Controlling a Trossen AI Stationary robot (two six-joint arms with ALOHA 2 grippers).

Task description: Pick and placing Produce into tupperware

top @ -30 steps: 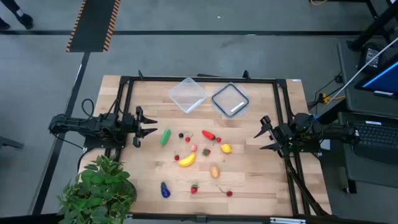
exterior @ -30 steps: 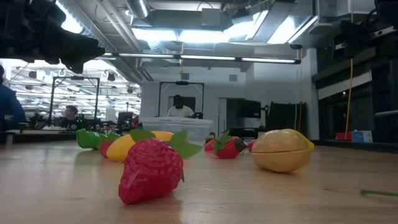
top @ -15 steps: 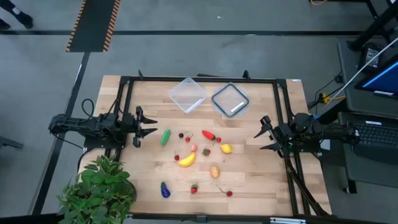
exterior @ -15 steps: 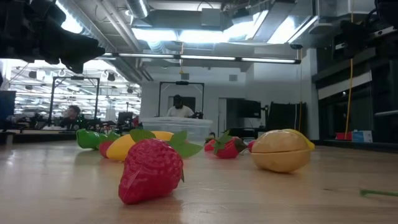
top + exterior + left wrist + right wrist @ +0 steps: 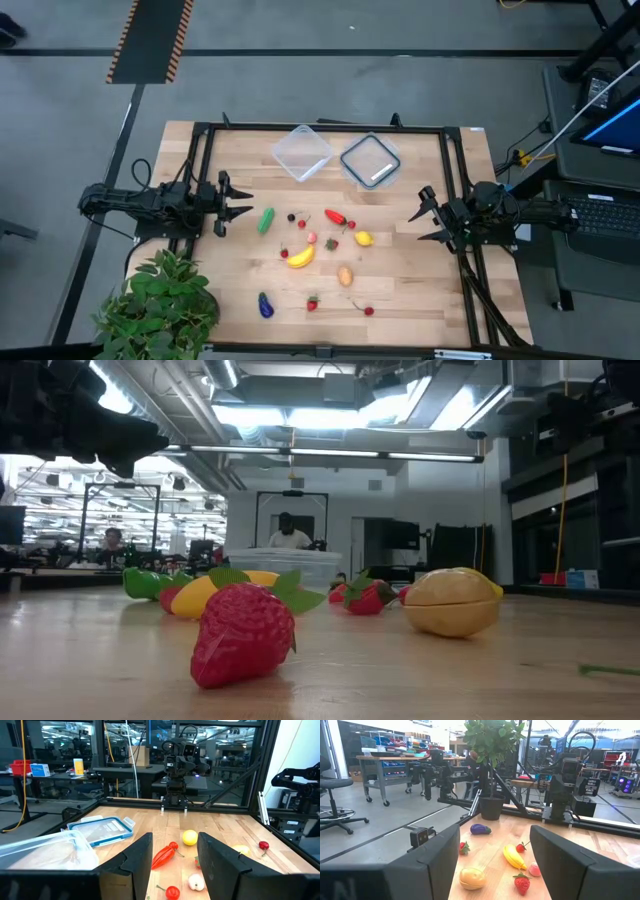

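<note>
Fingers of both grippers hold nothing; the left gripper (image 5: 238, 204) waits at the left edge of the table (image 5: 420, 300), the right gripper (image 5: 420, 219) at the right edge, both apart and open; the tupperware (image 5: 301, 152) sits empty near the far edge, beside its lid (image 5: 370, 160); all the produce (image 5: 301, 257) lies loose in the middle; no piece is packed yet.

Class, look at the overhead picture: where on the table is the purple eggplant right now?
In the high view the purple eggplant lies near the table's front edge on the left arm's side, just right of the potted plant and left of a small strawberry.
</note>
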